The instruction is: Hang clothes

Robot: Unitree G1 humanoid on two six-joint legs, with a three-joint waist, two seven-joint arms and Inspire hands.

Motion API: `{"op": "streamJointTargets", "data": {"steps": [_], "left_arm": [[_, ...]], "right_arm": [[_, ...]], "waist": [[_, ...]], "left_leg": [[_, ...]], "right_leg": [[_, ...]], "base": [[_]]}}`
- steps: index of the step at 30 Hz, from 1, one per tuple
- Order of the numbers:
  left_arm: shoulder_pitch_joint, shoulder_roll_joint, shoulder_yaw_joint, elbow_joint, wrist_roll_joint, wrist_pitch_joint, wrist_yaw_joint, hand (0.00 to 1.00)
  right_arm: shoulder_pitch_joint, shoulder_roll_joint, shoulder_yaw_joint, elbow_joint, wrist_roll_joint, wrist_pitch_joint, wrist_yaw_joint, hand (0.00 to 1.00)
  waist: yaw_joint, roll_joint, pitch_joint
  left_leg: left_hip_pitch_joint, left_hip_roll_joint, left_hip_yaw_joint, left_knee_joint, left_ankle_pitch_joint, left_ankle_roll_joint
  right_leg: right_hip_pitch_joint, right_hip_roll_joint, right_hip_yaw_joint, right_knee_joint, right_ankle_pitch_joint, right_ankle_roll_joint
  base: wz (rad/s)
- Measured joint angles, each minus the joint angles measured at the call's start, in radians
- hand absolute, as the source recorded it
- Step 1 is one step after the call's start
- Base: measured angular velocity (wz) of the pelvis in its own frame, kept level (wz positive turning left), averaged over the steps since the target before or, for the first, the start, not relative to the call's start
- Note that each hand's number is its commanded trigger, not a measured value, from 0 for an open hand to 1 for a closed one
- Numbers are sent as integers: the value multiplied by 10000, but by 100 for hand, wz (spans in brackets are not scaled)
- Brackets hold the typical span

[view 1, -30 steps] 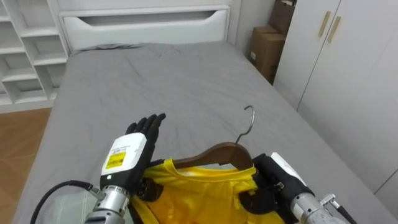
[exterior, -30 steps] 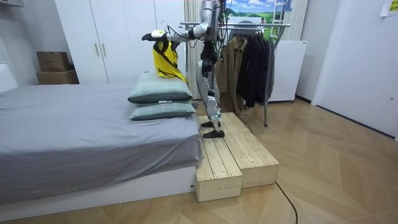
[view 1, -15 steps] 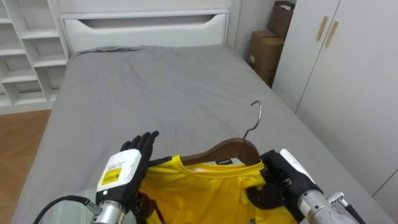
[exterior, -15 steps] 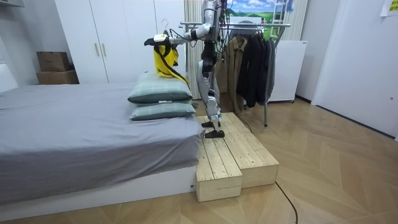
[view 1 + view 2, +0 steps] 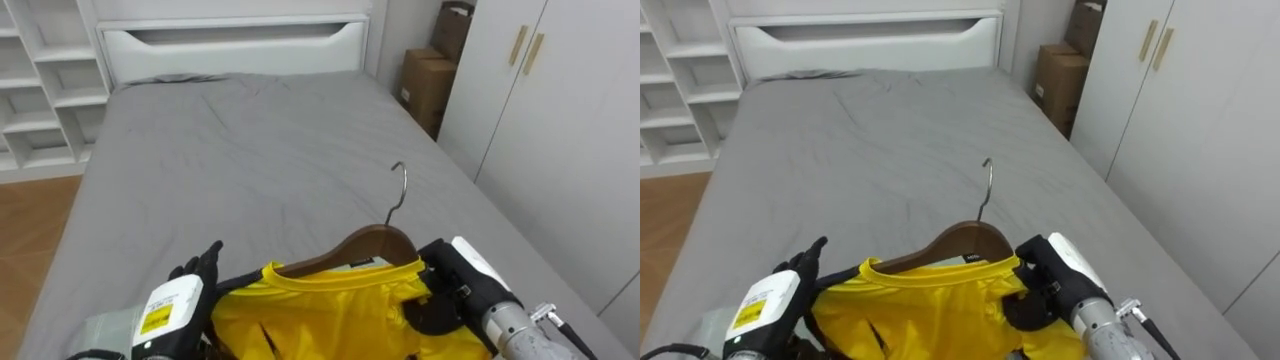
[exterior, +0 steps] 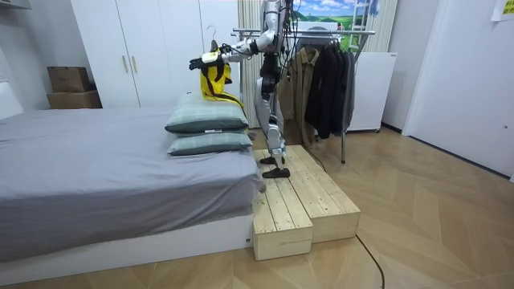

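Note:
A yellow garment (image 5: 320,310) hangs on a brown wooden hanger (image 5: 370,245) whose metal hook (image 5: 400,190) points up. I hold it out over the grey bed (image 5: 250,140). My right hand (image 5: 450,290) is shut on the hanger's right end, with the cloth bunched under its fingers. At the garment's left shoulder my left hand (image 5: 165,305) has its fingers (image 5: 200,265) straight and open beside the cloth. In the room view the garment (image 6: 213,80) hangs from my outstretched arms above two pillows (image 6: 207,128).
I stand on a wooden platform (image 6: 305,201) by the bed's pillow end. Behind me is a clothes rack (image 6: 321,32) with dark jackets (image 6: 325,80). Across the bed are white wardrobe doors (image 5: 560,120), cardboard boxes (image 5: 430,80) and white shelves (image 5: 40,80).
My left hand has drawn back and down toward the lower left. The hanger and garment have lifted a little and the hook has swung slightly left.

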Motion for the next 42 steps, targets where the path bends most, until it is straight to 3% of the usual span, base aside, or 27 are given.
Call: {"op": "streamJointTargets", "data": {"steps": [2,7,10,12,19,28,34,38,42], "left_arm": [[39,-3,56,162,-103,8,18,0],[368,-121,253,1323,-99,53,6,0],[483,-168,442,2077,-519,56,6,0],[486,-195,533,2260,-792,50,6,0],[599,-227,696,2655,-880,-36,17,0],[793,-306,787,3301,-1679,-57,18,0],[797,-333,1144,4149,-2789,-78,-78,0],[914,-344,1307,4610,-3218,-130,-297,0],[992,-538,1789,4878,-3419,-427,-401,0]], "right_arm": [[19,-139,-18,-366,-1,91,-8,100],[16,-23,-867,-1140,313,-26,-653,100],[16,-25,-1256,-1102,853,-68,-812,100],[15,-24,-1268,-1096,868,-73,-815,100],[20,-27,-1269,-874,871,-73,-812,100],[67,-38,-1324,-867,1054,-73,-1039,100],[83,-54,-1325,-858,1199,-71,-1090,100],[84,-72,-1328,-863,1184,-71,-1089,100],[84,-76,-1327,-1078,1161,-70,-1042,100]], "waist": [[19,-1,-2],[19,-88,-30],[56,-227,59],[66,-243,70],[66,-135,140],[34,-97,114],[55,-118,80],[73,-151,-6],[124,-134,-48]], "left_leg": [[14,7,-1,-12,0,0],[55,17,-25,-18,0,0],[200,7,-79,-25,-1,0],[157,4,-81,-24,-1,1],[-2,-52,-78,-44,-2,3],[-155,-28,-161,6,11,-18],[-141,-26,-216,-7,10,-17],[-129,-30,-222,-27,10,-17],[-37,-16,-205,-47,10,-17]], "right_leg": [[18,-7,-1,1,0,0],[62,-14,-5,-17,0,0],[180,-9,-8,-45,0,0],[118,-9,-10,-39,-2,3],[-59,72,51,-59,-9,11],[-133,30,-24,-39,-6,-3],[-171,4,-96,-20,-3,-7],[-119,10,-102,-24,-2,-7],[-101,22,-73,-24,-2,-8]], "base": [[0],[0],[5],[-2],[-4],[2],[2],[0],[-2]]}}
